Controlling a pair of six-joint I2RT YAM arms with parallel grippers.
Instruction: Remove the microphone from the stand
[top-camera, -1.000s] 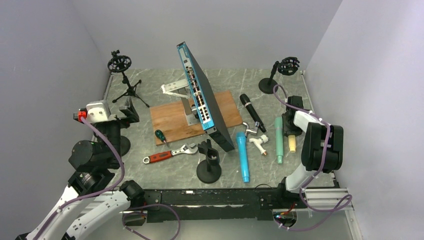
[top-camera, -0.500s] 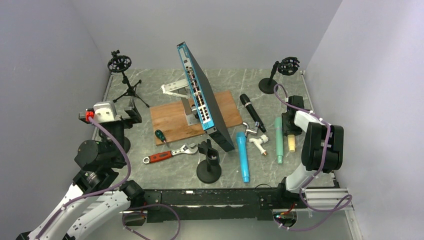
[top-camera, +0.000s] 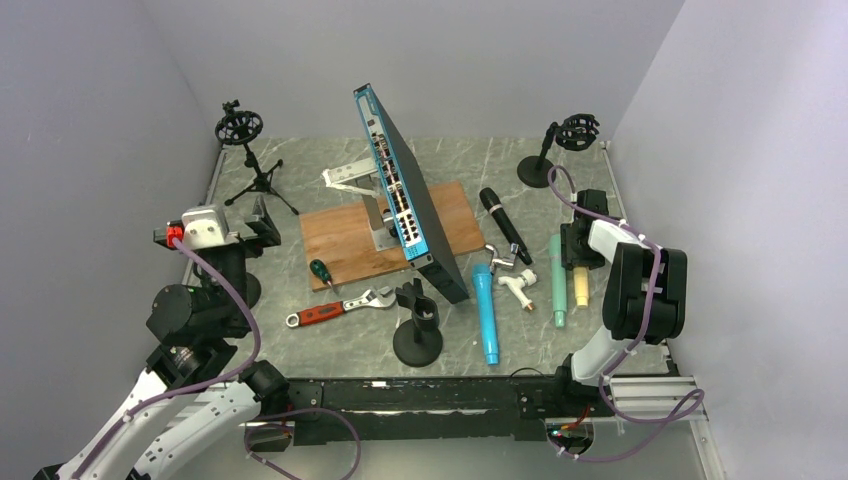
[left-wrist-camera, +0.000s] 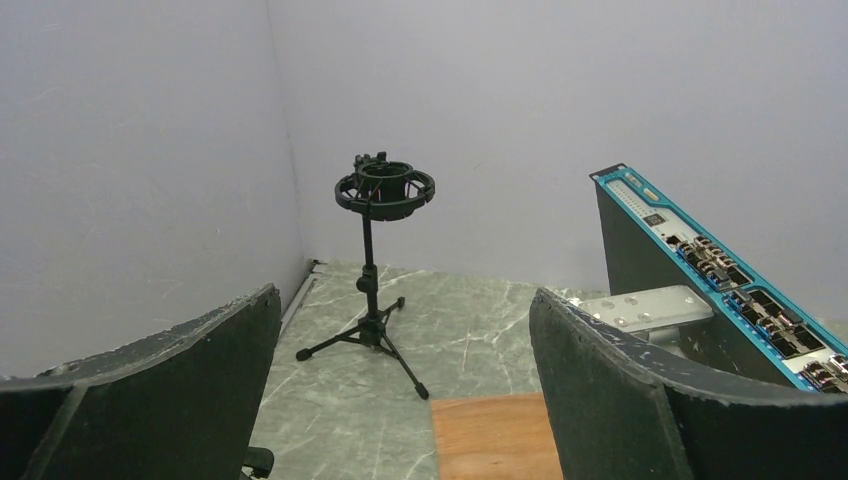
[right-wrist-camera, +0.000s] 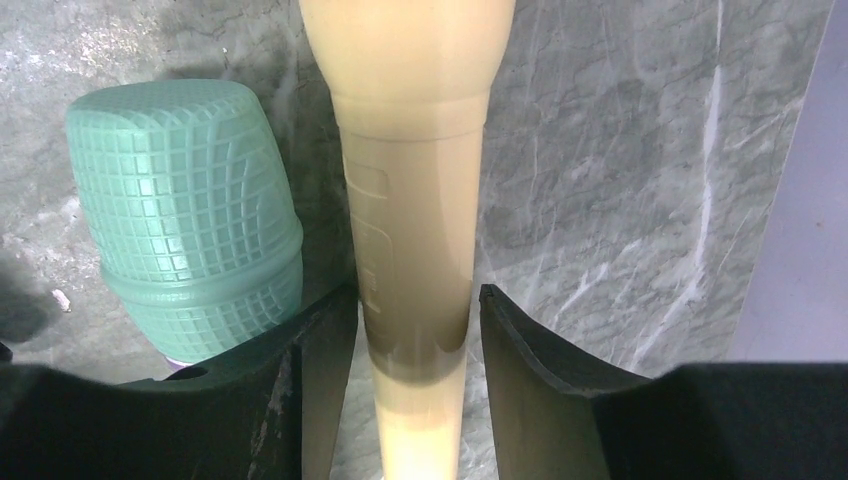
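**A:** What is changing at the right gripper (right-wrist-camera: 415, 300)?

**B:** Its jaws are spreading. A second ago they were sitting tighter on the cream microphone (right-wrist-camera: 410, 150). Now they are standing just off it, with a thin dark gap showing on each side of the handle. It is letting go, not clamping.

**A:** Where is the microphone lying?

**B:** It is lying flat on the bench (top-camera: 330, 350) near the right edge, just beside the mint microphone (right-wrist-camera: 185, 200), with its handle running between the jaws. The small stand (top-camera: 577, 132) is standing well apart in the far right corner, and its cradle is looking empty.

**A:** So the job is wrapping up?

**B:** I am judging so. The microphone is out of the stand and set down, so this release looks like the closing step. What is remaining is lifting clear without nudging the handle, since it could roll against the mint one.

**A:** Is the left gripper (left-wrist-camera: 402, 300) doing anything?

**B:** It is hanging raised over the left edge with its jaws wide apart and carrying nothing. It is facing the tripod stand (left-wrist-camera: 368, 250) in the far left corner. It has been drifting slightly but is taking no part.
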